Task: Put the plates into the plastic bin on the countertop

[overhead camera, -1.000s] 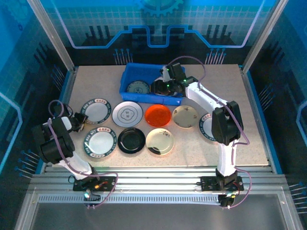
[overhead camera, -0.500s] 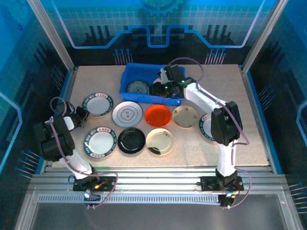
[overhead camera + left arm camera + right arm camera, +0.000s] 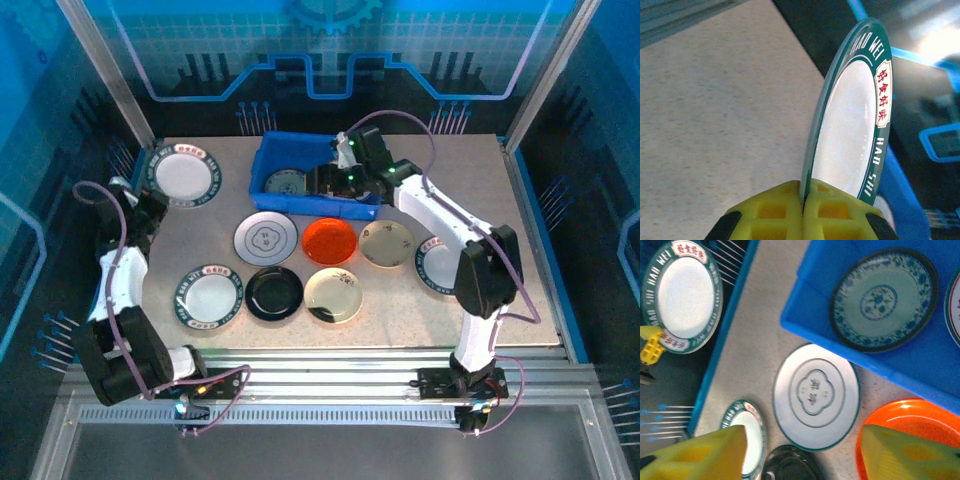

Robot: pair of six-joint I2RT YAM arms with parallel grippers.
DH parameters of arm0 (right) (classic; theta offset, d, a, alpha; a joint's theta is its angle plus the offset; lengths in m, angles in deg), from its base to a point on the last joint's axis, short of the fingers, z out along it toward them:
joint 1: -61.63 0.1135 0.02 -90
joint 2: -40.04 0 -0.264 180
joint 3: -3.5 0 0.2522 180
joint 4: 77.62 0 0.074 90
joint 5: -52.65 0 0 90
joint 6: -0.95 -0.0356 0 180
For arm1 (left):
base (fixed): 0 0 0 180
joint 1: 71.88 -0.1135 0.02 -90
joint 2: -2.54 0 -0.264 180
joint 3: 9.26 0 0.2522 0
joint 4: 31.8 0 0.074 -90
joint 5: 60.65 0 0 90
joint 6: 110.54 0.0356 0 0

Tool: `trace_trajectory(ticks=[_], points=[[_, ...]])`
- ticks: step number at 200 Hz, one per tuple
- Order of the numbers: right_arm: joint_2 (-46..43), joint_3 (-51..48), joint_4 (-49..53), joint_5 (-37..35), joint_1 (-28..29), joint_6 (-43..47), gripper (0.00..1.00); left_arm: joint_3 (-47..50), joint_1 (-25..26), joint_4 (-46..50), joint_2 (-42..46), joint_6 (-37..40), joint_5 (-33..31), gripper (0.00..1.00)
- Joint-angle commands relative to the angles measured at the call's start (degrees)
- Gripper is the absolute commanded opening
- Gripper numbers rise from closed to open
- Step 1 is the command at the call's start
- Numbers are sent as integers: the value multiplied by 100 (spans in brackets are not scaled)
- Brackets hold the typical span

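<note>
Left gripper [image 3: 803,192] tight on green-rimmed plate [image 3: 850,135] — right gripper [image 3: 802,452] wide above plastic bin [image 3: 920,367]

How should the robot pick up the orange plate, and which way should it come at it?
Probably by its raised rim, from straight above. The orange plate lies flat on the countertop, so only the rim sticks up to pinch, one finger inside and one outside. The grey-white plate and beige plate crowd its sides, so the near-right rim looks freest.
</note>
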Motion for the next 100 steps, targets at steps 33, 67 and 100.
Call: trace_trajectory(ticks=[33,67,100], points=[[-573,-1130,-2126,1144,-288,-1005,72,-967,1393,670,145,-224,893,0],[-482,-1635,-3323,1658,-570,-1857,81,-1363,2290,1029,45,-85,896,0],[-427,-1884,-4035,1878,-761,-2277,81,-1499,2847,1185,-174,-15,904,0]])
